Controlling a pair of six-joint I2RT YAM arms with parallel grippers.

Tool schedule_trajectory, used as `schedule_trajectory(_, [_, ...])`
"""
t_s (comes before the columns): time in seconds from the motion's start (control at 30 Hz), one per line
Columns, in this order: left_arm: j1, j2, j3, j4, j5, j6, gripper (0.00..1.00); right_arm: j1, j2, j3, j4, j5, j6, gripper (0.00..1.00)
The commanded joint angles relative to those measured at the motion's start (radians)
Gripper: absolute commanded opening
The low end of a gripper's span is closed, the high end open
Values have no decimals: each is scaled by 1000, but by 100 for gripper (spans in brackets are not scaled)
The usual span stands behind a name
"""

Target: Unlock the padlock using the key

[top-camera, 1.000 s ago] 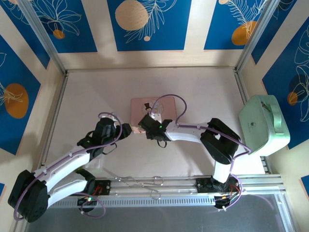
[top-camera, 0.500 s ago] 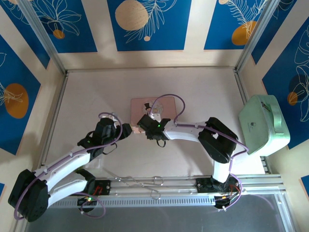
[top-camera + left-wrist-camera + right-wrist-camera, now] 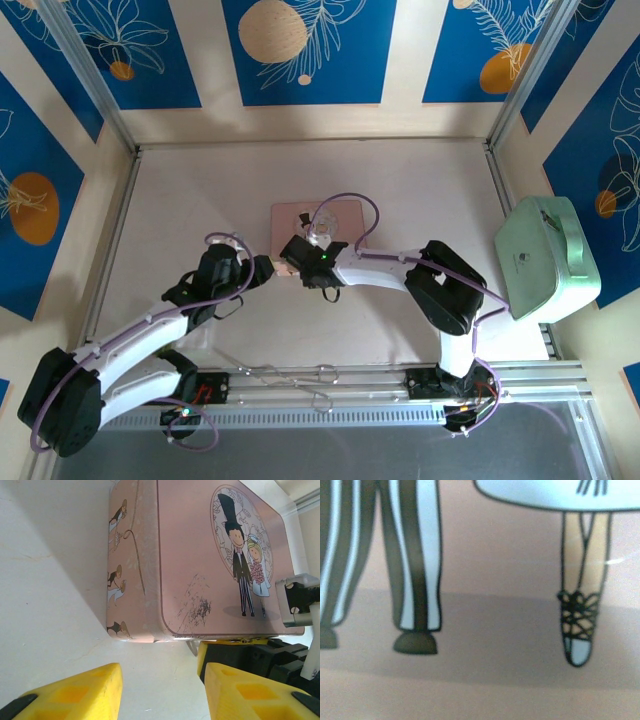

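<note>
Padlock: too small or too hidden to pick out. I judge it hangs at the near edge of the pink box (image 3: 290, 218), where the right gripper (image 3: 300, 265) sits.
Key: not made out, and I cannot tell whether the right jaws hold it; they are part open and closing.
Left gripper (image 3: 161, 680): jaws wide and empty, well above the bench (image 3: 200, 190), just beside the box's near-left corner.
Right wrist view: lens close against the lid's drawing of legs and shoes, blurred.
Done: both grippers stand at the box, so the approach looks made.
Left: seat the key, turn it and free the shackle. Nothing shows the lock open yet.
</note>
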State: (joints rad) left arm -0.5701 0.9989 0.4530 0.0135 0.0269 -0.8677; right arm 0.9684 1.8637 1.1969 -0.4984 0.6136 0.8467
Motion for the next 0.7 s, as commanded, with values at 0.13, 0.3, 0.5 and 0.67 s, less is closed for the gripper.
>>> schedule_trajectory(0.13, [-4,9,-17,24,21,-19,47,-1,30,47,-54,37,30,34])
schedule_trajectory(0.3, [-5,12,-25,31,24,-21,47,-2,34,56,-55,31,28,33])
schedule_trajectory(0.5, [-4,12,-27,38,24,-22,47,-2,46,71,-75,25,28,27])
schedule_trajectory(0.67, [-4,15,-37,58,31,-27,47,-4,50,83,-102,16,35,23])
